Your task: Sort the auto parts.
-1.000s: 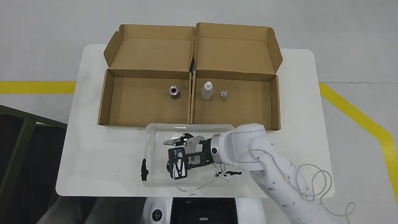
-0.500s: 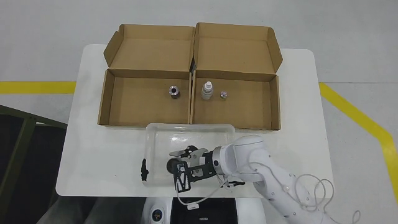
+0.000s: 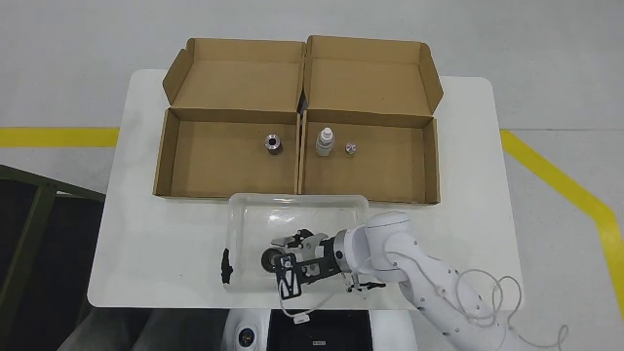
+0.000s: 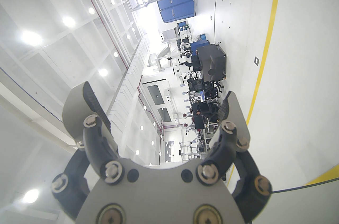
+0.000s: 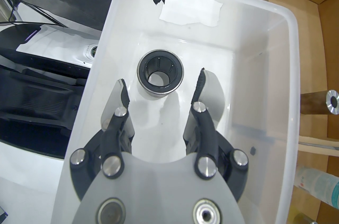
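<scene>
A black and metal bearing sleeve [image 5: 160,72] stands on end in the clear plastic bin [image 5: 291,23]. My right gripper [image 5: 162,88] is open and still well above the bin floor, with the sleeve ahead of its fingertips and touching neither finger. From above, the same gripper [image 3: 288,271] sits at the bin's [image 3: 292,196] left part, beside the sleeve [image 3: 270,257]. My left gripper [image 4: 159,96] is open and empty, pointing out into the room.
Two open cardboard boxes stand behind the bin. The left box [image 3: 195,161] holds a metal cylinder [image 3: 271,143]. The right box [image 3: 390,166] holds a white bottle [image 3: 325,140] and a small metal part [image 3: 350,148]. Black tape [image 3: 226,268] marks the bin's left wall.
My right gripper has dropped lower over the bin and shifted toward the table's near edge, closing in on the sleeve. Its fingers stay open.
</scene>
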You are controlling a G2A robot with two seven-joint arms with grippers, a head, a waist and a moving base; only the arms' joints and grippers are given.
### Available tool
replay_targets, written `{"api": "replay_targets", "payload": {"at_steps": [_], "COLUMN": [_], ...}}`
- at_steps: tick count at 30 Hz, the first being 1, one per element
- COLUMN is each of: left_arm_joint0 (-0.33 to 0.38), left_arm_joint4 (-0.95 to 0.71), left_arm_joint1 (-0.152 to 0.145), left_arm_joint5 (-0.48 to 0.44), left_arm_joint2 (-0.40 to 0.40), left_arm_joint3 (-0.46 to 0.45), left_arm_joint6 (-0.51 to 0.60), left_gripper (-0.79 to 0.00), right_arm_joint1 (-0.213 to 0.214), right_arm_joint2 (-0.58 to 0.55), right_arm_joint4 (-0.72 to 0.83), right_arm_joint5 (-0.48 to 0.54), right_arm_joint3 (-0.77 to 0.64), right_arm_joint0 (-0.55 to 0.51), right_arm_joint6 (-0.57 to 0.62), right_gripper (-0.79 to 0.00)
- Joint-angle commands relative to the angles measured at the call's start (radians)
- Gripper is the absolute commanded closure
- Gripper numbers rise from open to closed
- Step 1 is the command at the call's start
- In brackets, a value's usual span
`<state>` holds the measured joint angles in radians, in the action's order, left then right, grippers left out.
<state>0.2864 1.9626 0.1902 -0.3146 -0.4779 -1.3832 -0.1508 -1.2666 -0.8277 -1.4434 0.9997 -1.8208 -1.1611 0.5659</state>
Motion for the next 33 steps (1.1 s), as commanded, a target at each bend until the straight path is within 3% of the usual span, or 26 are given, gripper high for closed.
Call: {"api": "replay_targets", "payload": {"at_steps": [1, 13, 24, 29, 33], "left_arm_joint0": [0.000, 0.000, 0.000, 0.000, 0.000], "left_arm_joint4": [0.000, 0.000, 0.000, 0.000, 0.000], "left_arm_joint1": [0.000, 0.000, 0.000, 0.000, 0.000], "left_arm_joint5": [0.000, 0.000, 0.000, 0.000, 0.000], "left_arm_joint2": [0.000, 0.000, 0.000, 0.000, 0.000], "left_arm_joint3": [0.000, 0.000, 0.000, 0.000, 0.000], "left_arm_joint6": [0.000, 0.000, 0.000, 0.000, 0.000], "left_gripper": [-0.785, -0.785, -0.785, -0.785, -0.785], "right_arm_joint1": [-0.003, -0.025, -0.038, -0.041, -0.042], "right_arm_joint2": [0.014, 0.104, 0.152, 0.165, 0.172], "right_arm_joint4": [-0.006, -0.012, -0.013, -0.008, -0.007], "right_arm_joint5": [-0.012, -0.049, -0.065, -0.066, -0.065], "right_arm_joint3": [0.021, 0.102, 0.156, 0.167, 0.177], "right_arm_joint0": [0.016, 0.099, 0.144, 0.152, 0.158], "right_arm_joint6": [-0.008, -0.029, -0.045, -0.053, -0.061], "right_gripper": [-0.477, -0.557, -0.554, -0.508, -0.379]}}
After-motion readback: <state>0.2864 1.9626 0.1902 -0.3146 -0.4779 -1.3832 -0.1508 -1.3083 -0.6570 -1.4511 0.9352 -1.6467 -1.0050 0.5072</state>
